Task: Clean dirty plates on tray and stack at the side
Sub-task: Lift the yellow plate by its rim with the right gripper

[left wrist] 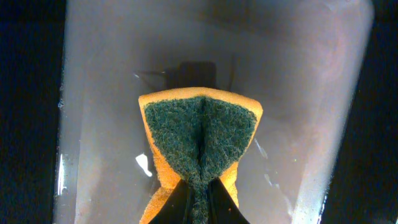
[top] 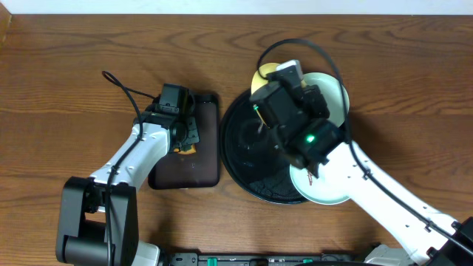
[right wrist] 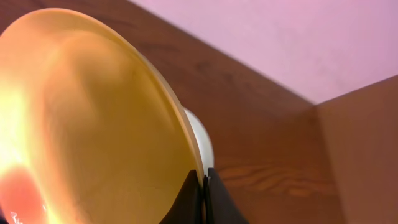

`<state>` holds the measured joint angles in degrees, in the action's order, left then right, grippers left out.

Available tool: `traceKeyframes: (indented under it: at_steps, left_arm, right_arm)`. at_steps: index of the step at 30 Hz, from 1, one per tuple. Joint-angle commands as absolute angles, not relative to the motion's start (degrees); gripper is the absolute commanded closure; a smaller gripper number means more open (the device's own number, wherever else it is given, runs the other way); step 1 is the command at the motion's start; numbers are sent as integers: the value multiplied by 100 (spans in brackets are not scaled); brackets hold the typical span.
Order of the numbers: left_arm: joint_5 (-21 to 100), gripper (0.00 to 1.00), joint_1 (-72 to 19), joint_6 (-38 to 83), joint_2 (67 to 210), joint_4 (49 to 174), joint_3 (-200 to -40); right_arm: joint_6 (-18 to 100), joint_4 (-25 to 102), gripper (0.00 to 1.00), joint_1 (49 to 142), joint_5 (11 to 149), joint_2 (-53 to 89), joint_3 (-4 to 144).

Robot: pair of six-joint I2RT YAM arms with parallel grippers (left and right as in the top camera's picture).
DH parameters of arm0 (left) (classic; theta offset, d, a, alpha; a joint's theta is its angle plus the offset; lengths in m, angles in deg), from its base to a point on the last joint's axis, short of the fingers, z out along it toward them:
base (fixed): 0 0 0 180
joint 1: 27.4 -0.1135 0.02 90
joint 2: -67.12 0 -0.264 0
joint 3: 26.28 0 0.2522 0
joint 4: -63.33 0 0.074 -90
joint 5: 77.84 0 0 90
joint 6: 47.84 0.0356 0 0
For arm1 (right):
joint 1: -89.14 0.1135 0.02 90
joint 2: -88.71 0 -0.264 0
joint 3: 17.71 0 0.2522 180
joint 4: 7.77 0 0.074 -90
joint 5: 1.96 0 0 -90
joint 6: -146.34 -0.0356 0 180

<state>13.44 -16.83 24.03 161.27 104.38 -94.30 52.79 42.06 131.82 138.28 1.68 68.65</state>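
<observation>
Status I see: left gripper [left wrist: 199, 190] pinches an orange, green-faced sponge [left wrist: 199, 134]; right gripper [right wrist: 204, 186] clamps a pale yellow round plate [right wrist: 93, 124].

Overhead is looking straight down; wrist cameras are looking closely past their fingers [left wrist: 177, 205] at its sponge [left wrist: 199, 143] and plate [right wrist: 93, 124].

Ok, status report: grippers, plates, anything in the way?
Left gripper shut on sponge over rectangular tray. Right gripper shut on rim of yellow plate, plate tilted. Two pale plates at edge of round tray. No obstruction seen.
</observation>
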Motion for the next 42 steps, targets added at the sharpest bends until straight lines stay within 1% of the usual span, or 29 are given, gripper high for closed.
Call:
traceKeyframes:
  at_steps: [1, 7, 12, 21, 23, 27, 29, 31, 32, 33, 35, 36, 38, 40, 41, 42]
  left_arm:
    - [1254, 92, -1694, 2457, 16153, 10457, -9419]
    - [1252, 92, -1694, 2459, 16151, 10460, -9419]
    - [1252, 92, -1694, 2459, 16151, 10460, -9419]
    - [1254, 92, -1694, 2457, 16153, 10460, -9419]
    - [1254, 92, -1694, 2457, 16151, 10460, -9419]
    - [1254, 92, -1694, 2457, 16151, 10460, -9419]
    - [1254, 92, -1694, 2457, 16151, 10460, -9419]
    - [1252, 92, -1694, 2457, 16153, 10464, -9419]
    - [1252, 92, -1694, 2457, 16153, 10466, -9419]
    - [1254, 92, -1694, 2457, 16153, 10464, -9419]
    - [1254, 92, -1694, 2457, 16151, 10457, -9419]
    - [1254, 91, -1694, 2457, 16151, 10455, -9419]
    - [1254, 92, -1694, 2457, 16151, 10460, -9419]
    - [1254, 92, -1694, 2457, 16151, 10462, -9419]
    - [1254, 92, -1694, 2457, 16151, 10462, -9419]
    - [1254, 92, -1694, 2457, 16153, 10462, -9419]
  right_arm:
    - [5407, 4086, 99, 13643, 15364, 297, 6952]
    - [5407, 3761, 99, 14261, 16545, 297, 6950]
    - [5410, 3566, 98, 14522, 17021, 297, 6948]
    - [5663, 3555, 99, 14482, 17006, 210, 6944]
    - [5633, 3538, 99, 14351, 16674, 205, 6944]
    - [5700, 3599, 99, 14369, 15572, 205, 6944]
    - [5888, 3643, 99, 14375, 16105, 205, 6944]
    - [5482, 3621, 99, 14253, 17008, 214, 6944]
    - [5130, 3621, 99, 14163, 16967, 223, 6944]
    - [5047, 3621, 99, 14124, 16518, 223, 6944]
    - [5320, 3706, 99, 14132, 15131, 223, 6944]
    - [5637, 3809, 99, 14148, 14680, 223, 6944]
    - [5486, 3988, 99, 14124, 15104, 223, 6944]
    - [4715, 4084, 99, 14049, 15622, 223, 6944]
    - [4533, 4073, 99, 14032, 15493, 223, 6944]
    - [4647, 4040, 99, 14036, 15098, 223, 6944]
